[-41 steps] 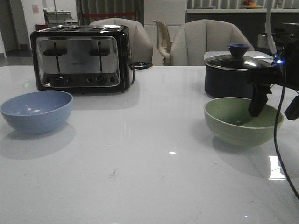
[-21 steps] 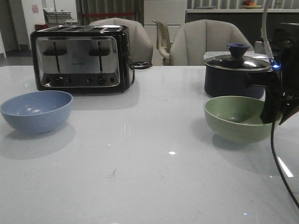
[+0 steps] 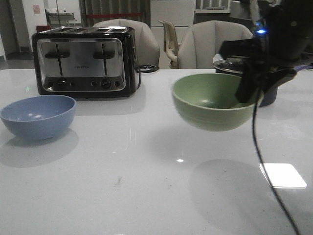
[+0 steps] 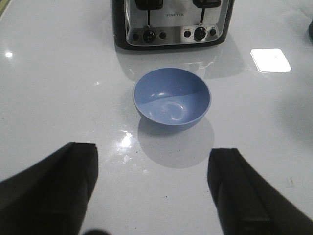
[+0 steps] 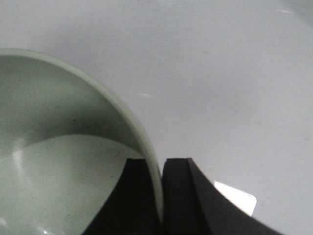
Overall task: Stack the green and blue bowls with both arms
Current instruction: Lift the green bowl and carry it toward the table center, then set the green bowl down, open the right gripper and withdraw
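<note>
Front view is filled mostly by the white table (image 3: 146, 196), whose glossy top is marked by a bright square reflection near the right edge. At its back left a black and steel toaster (image 3: 84, 61) is set, with its controls turned toward the camera, and pale chairs (image 3: 215, 44) are seen behind the far edge. The right arm (image 3: 281, 34) is seen at the upper right, with a thin black cable (image 3: 259, 161) hung from it down to the lower edge. The green bowl (image 3: 215, 100) is held clear of the table, right of centre, and its shadow is cast on the surface below. Behind it, the dark pot (image 3: 266, 95) is largely hidden by the bowl and the arm. The blue bowl (image 3: 38, 116) is rested upright on the table at the left, in front of the toaster and well apart from the green one. In the right wrist view, the right gripper (image 5: 163, 196) is seen clamped on the green bowl's rim, one finger inside the wall and one outside. In the left wrist view, the left gripper (image 4: 151, 196) is shown spread wide above the table, nothing between its fingers (image 4: 58, 196), with the blue bowl beyond them and untouched.
</note>
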Controlling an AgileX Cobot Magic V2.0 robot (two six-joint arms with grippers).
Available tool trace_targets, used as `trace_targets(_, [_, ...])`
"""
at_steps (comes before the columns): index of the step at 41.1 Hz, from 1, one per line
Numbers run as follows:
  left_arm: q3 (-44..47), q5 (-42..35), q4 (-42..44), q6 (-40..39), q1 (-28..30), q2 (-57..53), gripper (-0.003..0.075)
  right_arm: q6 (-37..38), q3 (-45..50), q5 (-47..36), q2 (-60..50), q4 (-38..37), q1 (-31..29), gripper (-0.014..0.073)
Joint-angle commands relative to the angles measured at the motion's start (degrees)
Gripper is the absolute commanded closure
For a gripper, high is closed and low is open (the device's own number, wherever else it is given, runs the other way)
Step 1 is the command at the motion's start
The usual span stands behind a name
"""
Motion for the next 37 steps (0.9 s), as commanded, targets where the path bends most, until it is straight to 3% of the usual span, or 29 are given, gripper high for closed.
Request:
trace_targets(1, [-1.69, -4.77, -0.76, 0.18, -0.31, 0.33, 0.0188, -0.69, -1.43, -1.75, -2.23, 1.28, 4.98, 0.0553])
trace_targets(13, [-1.69, -4.67, -0.76, 0.18, -0.31, 0.33, 0.0188, -0.69, -1.43, -5.57, 3.57, 1.28, 14.09, 0.0547])
trace_targets(14, [-1.69, -4.67, -0.76, 0.18, -0.31, 0.33, 0.0188, -0.69, -1.5, -5.74, 5.66, 1.22, 14.21, 0.0473])
trace_targets(20, [-1.69, -4.67, -0.76, 0.18, -0.31, 0.33, 0.0188, -0.69, -1.5, -5.88, 6.28, 1.03, 14.21, 0.0262])
trace_targets(25, [-1.69, -4.67, -0.76, 0.18, -0.31, 0.33, 0.0188, -0.69, -1.63, -6.13, 5.09, 0.89, 14.21, 0.0134])
trace_targets(37, [-1.69, -4.67, -0.76, 0.18, -0.31, 0.33, 0.0188, -0.74, 0.91, -6.21, -8.34, -2.22, 14.21, 0.013])
